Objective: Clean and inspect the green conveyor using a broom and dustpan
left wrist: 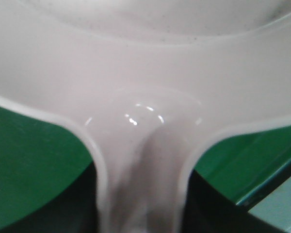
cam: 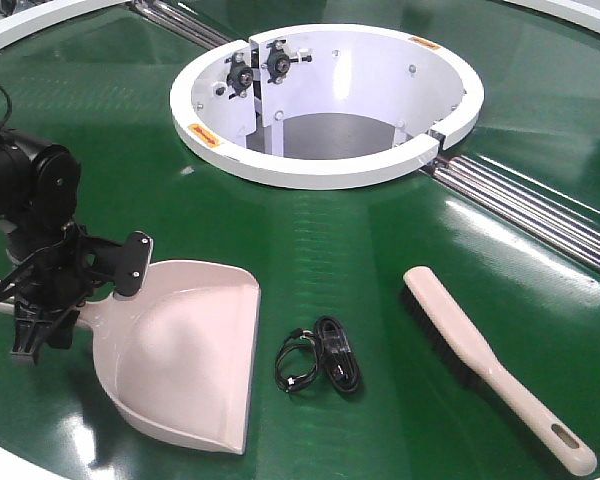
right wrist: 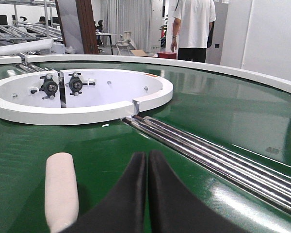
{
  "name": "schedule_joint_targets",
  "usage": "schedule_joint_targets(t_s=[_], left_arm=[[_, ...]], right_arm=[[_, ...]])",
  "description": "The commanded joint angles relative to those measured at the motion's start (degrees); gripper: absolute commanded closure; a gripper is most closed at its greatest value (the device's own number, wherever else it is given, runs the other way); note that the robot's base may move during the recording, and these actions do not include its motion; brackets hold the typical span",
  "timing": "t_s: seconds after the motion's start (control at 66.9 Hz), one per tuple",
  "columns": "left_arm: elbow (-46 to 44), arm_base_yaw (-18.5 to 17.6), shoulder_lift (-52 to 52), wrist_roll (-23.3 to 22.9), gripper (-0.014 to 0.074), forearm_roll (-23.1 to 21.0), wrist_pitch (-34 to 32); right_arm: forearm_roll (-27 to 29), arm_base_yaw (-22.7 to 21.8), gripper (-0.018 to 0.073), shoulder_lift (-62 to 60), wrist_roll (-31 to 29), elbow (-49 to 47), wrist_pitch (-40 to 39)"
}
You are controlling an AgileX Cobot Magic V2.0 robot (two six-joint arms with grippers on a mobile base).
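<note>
The pinkish-beige dustpan [cam: 185,360] lies on the green conveyor [cam: 360,240] at the front left, lip toward the right. My left gripper [cam: 40,325] is shut on its handle. In the left wrist view the dustpan [left wrist: 145,73] fills the frame and its handle runs down between the dark fingers [left wrist: 82,208] of the left gripper [left wrist: 143,213]. The broom [cam: 480,360] lies flat at the front right, handle toward me. My right gripper [right wrist: 147,158] is shut and empty, well above the belt [right wrist: 208,111], with the broom's end [right wrist: 61,189] just to its left.
A coiled black cable [cam: 320,362] lies between dustpan and broom. The white ring hub [cam: 320,170] stands at the back centre, also in the right wrist view [right wrist: 87,114]. Steel rollers [cam: 530,210] run back right. A person [right wrist: 194,29] stands beyond the conveyor.
</note>
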Motion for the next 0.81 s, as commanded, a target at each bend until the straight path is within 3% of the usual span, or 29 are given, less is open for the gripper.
schedule_joint_targets(t_s=[0.0,0.359,0.568,0.792], left_arm=[[-1.5,-0.2,-2.6,-0.6,0.0604,0.2,-0.4],[-1.5,-0.2,-2.6,-0.6,0.0604,0.2,-0.4],[-1.5,-0.2,-2.6,-0.6,0.0604,0.2,-0.4],[-1.5,-0.2,-2.6,-0.6,0.0604,0.2,-0.3]], right_arm=[[0.0,0.1,0.0568,-1.0,-0.4,1.1,-4.3],[0.0,0.0,0.0568,-1.0,-0.4,1.0,-5.7],[0.0,0.1,0.0568,-1.0,-0.5,0.7,-17.2],[0.0,0.1,0.0568,-0.8,4.2,-9.1,-6.4]])
